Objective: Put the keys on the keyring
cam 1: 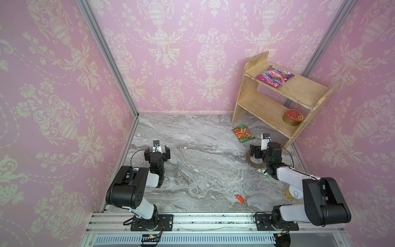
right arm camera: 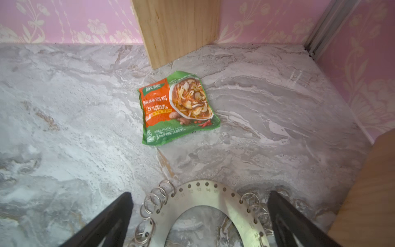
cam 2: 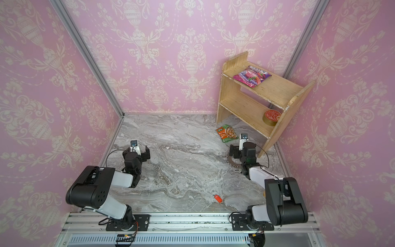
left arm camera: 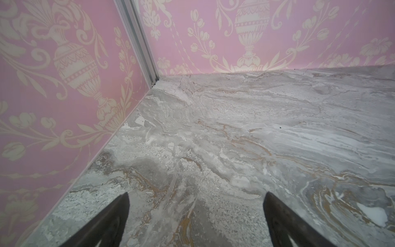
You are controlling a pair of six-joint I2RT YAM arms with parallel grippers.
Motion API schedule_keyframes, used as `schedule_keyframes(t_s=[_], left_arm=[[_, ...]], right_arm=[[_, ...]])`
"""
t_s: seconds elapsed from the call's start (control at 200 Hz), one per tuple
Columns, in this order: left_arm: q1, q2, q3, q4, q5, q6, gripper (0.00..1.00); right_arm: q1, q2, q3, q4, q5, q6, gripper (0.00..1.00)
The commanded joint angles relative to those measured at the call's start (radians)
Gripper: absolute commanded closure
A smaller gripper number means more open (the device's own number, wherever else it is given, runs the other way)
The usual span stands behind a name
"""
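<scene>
1. The keyring point(cam 1: 252, 163) is seen lying flat on the marble table point(cam 1: 203, 171), at about three o'clock from the table's middle, just in front of the wooden shelf point(cam 1: 299, 89).
2. The right gripper point(right arm camera: 199, 194) is held over the ring with its fingers wide apart, one on each side of the rim. Nothing is gripped.
3. The left gripper point(left arm camera: 196, 193) is placed at about nine o'clock, its fingers likewise spread, with only bare table between them.
4. The red-tagged key point(cam 1: 240, 198) is found loose at about five o'clock, well apart from the ring. It is yet to be fetched and threaded.
5. The green-tagged key point(cam 1: 265, 172) is seen at the ring's six o'clock edge, half hidden by the right arm. Whether it is hooked to a loop cannot be told.
6. The task is judged barely begun, since at least one key is left to be picked up and put on.
</scene>
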Motion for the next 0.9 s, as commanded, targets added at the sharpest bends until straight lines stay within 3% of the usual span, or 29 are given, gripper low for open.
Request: schedule_keyframes(t_s=[0.0, 0.195, 0.375, 0.891], left_arm=[[-0.034, -0.133, 0.102, -0.313, -0.038, 0.016, 0.01], [-0.039, -0.238, 0.232, -0.698, 0.076, -0.181, 0.01], [-0.073, -0.218, 0.296, -0.854, 0.165, -0.295, 0.01], [-0.115, -0.185, 0.308, -0.895, 0.215, -0.379, 0.01]], right_arm=[[0.055, -0.098, 0.087, -0.348, 0.084, 0.098, 0.00], [0.097, -0.108, 0.188, -0.683, 0.027, 0.223, 0.00], [0.099, 0.013, 0.281, -0.837, -0.028, 0.273, 0.00], [0.125, 0.359, 0.510, -0.935, -0.070, 0.316, 0.00]])
